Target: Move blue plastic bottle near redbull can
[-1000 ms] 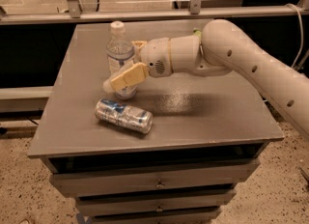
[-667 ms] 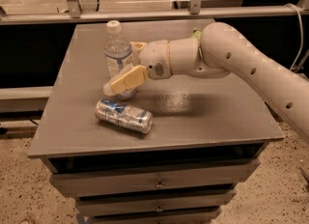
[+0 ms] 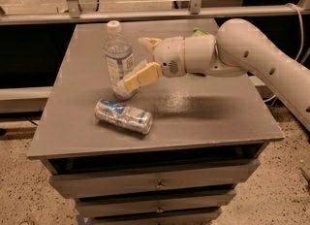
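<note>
The blue plastic bottle (image 3: 118, 59) stands upright on the grey table (image 3: 208, 112), left of centre, with its white cap on top. The redbull can (image 3: 123, 116) lies on its side just in front of the bottle, near the table's front edge, a small gap apart. My gripper (image 3: 134, 61) reaches in from the right at the bottle's right side. It is open: the near yellow finger (image 3: 143, 75) crosses in front of the bottle's lower part and the far finger (image 3: 150, 41) is behind and to the right of it.
A bit of a green bag (image 3: 198, 32) shows behind my arm at the back of the table. A metal rail (image 3: 193, 13) runs behind the table. Drawers (image 3: 157, 183) sit below the tabletop.
The gripper has drawn back a little to the right, away from the bottle. The bottle shifted slightly left and stands in about the same place. The can has not moved.
</note>
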You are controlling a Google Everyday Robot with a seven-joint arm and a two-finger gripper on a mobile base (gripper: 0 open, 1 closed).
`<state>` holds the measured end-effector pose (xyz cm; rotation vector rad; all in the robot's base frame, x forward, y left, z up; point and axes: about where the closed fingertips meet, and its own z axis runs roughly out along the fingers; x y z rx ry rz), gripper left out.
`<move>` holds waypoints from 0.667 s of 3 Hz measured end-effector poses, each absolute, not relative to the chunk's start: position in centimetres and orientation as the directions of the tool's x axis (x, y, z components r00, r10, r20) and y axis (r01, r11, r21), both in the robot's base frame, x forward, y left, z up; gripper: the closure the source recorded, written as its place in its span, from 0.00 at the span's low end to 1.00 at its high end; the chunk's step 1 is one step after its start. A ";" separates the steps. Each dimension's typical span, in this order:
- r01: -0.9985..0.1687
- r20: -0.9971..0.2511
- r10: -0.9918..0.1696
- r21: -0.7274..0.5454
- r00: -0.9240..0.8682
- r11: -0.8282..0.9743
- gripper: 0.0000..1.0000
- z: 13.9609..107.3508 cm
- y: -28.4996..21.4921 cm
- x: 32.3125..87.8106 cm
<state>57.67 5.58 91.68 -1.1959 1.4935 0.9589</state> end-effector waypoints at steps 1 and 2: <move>-0.947 -0.978 -0.208 -0.039 -0.030 0.319 0.00 93.0 -2.6 58.5; -0.900 -0.977 -0.213 -0.083 -0.011 0.427 0.00 94.4 -9.8 58.2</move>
